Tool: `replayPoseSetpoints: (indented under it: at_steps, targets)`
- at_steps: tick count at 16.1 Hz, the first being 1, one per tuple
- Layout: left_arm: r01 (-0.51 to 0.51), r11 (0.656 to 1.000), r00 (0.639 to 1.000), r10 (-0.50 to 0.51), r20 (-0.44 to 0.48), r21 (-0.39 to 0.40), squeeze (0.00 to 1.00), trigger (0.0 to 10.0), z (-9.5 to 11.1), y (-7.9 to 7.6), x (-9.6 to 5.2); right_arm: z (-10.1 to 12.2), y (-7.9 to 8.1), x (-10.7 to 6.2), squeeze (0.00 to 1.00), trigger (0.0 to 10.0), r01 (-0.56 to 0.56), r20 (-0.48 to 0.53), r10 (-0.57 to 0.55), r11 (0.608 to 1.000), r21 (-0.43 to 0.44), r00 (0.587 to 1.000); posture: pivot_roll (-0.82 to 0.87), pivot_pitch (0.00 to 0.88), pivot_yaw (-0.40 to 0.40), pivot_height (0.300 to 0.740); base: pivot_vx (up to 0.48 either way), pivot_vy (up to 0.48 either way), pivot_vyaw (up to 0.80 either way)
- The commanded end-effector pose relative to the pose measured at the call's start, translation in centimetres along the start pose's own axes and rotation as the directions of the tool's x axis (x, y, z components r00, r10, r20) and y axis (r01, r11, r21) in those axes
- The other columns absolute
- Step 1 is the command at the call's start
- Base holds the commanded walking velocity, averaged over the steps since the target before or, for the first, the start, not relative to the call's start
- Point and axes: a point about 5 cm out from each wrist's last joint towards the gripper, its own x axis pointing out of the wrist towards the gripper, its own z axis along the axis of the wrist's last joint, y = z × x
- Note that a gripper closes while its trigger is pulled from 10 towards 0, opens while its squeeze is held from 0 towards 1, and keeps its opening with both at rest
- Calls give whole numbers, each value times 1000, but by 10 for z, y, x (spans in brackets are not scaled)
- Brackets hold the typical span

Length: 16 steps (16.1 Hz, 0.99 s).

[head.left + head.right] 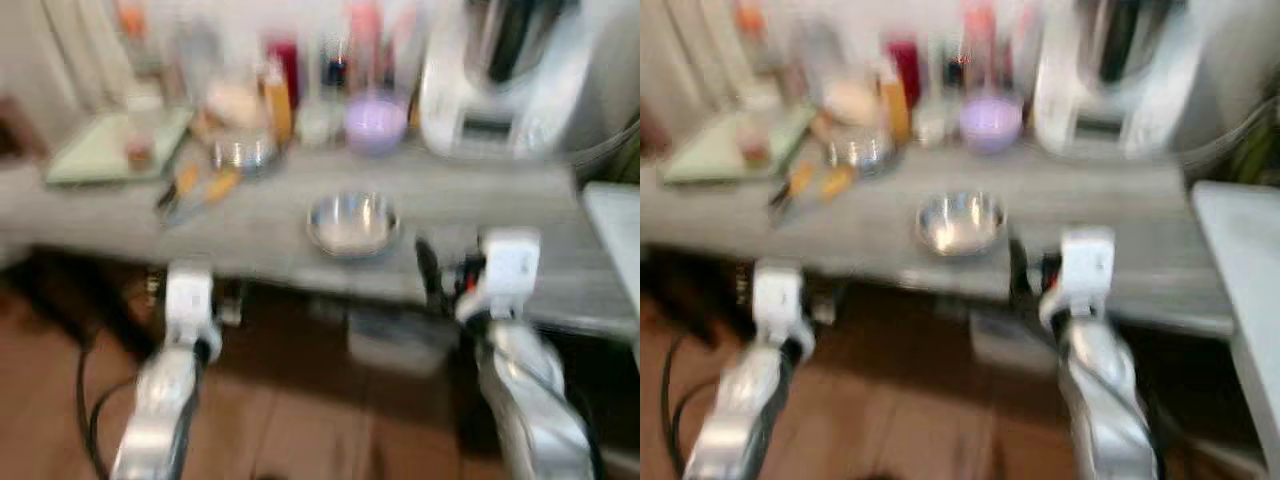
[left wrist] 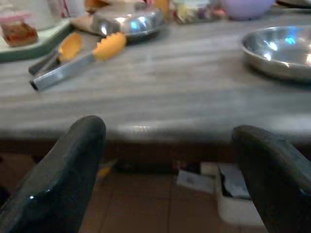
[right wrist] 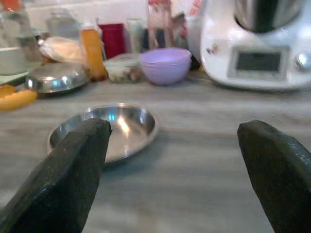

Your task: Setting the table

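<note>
A shallow steel bowl (image 1: 352, 224) sits on the grey counter (image 1: 270, 215) near its front edge. My right gripper (image 3: 175, 128) is open and empty, a little above the counter top just before the bowl (image 3: 104, 128), which lies ahead and a little to the left. My left gripper (image 2: 167, 133) is also open and empty, held low in front of the counter's edge. Beyond it lie steel tongs with yellow tips (image 2: 73, 60). The head views are blurred.
At the back of the counter stand a domed steel lid (image 3: 56, 77), an orange bottle (image 3: 93, 53), a purple bowl (image 3: 165, 65), a white kitchen machine (image 3: 257, 48) and a green tray (image 1: 110, 145). A white surface (image 1: 615, 225) borders the right. Brown floor lies below.
</note>
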Motion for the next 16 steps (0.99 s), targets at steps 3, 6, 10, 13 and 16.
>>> replayPoseSetpoints:
  at_steps: [3,6,10,13,16]
  targets:
    - [-2,1000,1000,1,27,24,0,10000,9,4,4,4,2,2,0,10000,-1,16,1,1000,4,1000,-117,10,58,740,-296,0,0]
    - [-1,999,1000,0,23,33,0,10000,8,5,4,4,1,4,0,10000,0,17,0,1000,2,1000,-114,7,59,740,-294,0,0]
    - [0,999,1000,0,19,38,0,10000,7,7,4,3,2,6,0,10000,-4,15,3,1000,4,1000,-106,0,54,740,-296,0,0]
    - [2,999,1000,-3,14,38,0,10000,6,6,3,3,2,6,0,10000,-4,16,4,1000,4,1000,-106,0,54,740,-298,0,0]
    - [13,999,1000,-14,14,38,0,10000,3,4,3,2,2,7,0,10000,-2,12,2,1000,2,1000,-106,0,52,740,-289,0,0]
